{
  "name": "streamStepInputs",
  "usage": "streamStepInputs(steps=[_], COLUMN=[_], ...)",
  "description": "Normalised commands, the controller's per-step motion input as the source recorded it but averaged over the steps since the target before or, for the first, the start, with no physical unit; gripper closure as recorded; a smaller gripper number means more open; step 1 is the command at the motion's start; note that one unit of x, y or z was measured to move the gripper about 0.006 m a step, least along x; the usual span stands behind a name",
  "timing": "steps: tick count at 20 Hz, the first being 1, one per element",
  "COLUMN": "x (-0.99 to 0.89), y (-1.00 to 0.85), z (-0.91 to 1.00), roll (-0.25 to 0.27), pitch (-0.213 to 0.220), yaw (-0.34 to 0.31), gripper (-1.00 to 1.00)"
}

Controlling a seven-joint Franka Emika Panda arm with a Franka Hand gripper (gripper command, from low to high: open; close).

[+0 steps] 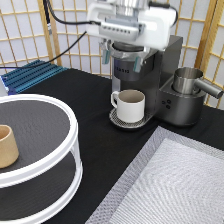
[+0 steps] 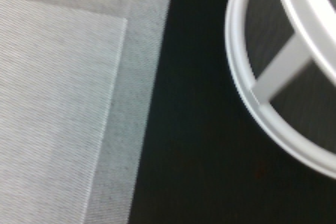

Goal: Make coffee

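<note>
Fingers of the gripper point(image 1: 131, 47) stand open below the wide white hand, which sits low over the top of the dark coffee machine point(image 1: 170, 65) at the exterior view's top. No coffee pod shows in either view, so neither its look nor its place can be told. A white handled mug point(image 1: 131, 105) stands upright on the machine's round drip tray point(image 1: 117, 121), right under the spout, with its handle turned toward the exterior view's left. A metal jug point(image 1: 187, 80) sits on the machine's base at the exterior view's right, its spout or handle pointing right. A white two-tier round stand point(image 1: 75, 135) fills the exterior view's lower left and carries a tan handleless cup point(image 1: 7, 146) near its left edge, well apart from the machine. A grey woven mat point(image 1: 175, 185) covers the lower right, one corner reaching just beside the drip tray. Between stand and mat runs a bare strip of black table point(image 1: 95, 100), widening toward the mug. The wrist view shows that same strip of table point(image 2: 195, 150), between the mat's edge point(image 2: 67, 100) and the stand's white rim point(image 2: 247, 90). A blue rack point(image 1: 32, 74) lies at the far left, before a paper screen point(image 1: 70, 40).
</note>
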Motion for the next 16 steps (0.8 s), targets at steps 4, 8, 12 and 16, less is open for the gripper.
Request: streamStepInputs(steps=[4,8,12,16], x=[-0.41,-0.33,-0.17,-0.02], y=[0.34,0.31,0.16,0.10], z=[0.26,0.19,0.24,0.37], roll=[0.013,0.081,0.209,0.233], pitch=[-0.108,-0.109,-0.037,0.007], yaw=[0.238,0.237,0.250,0.266], gripper=[-1.00,-1.00,-1.00,-1.00])
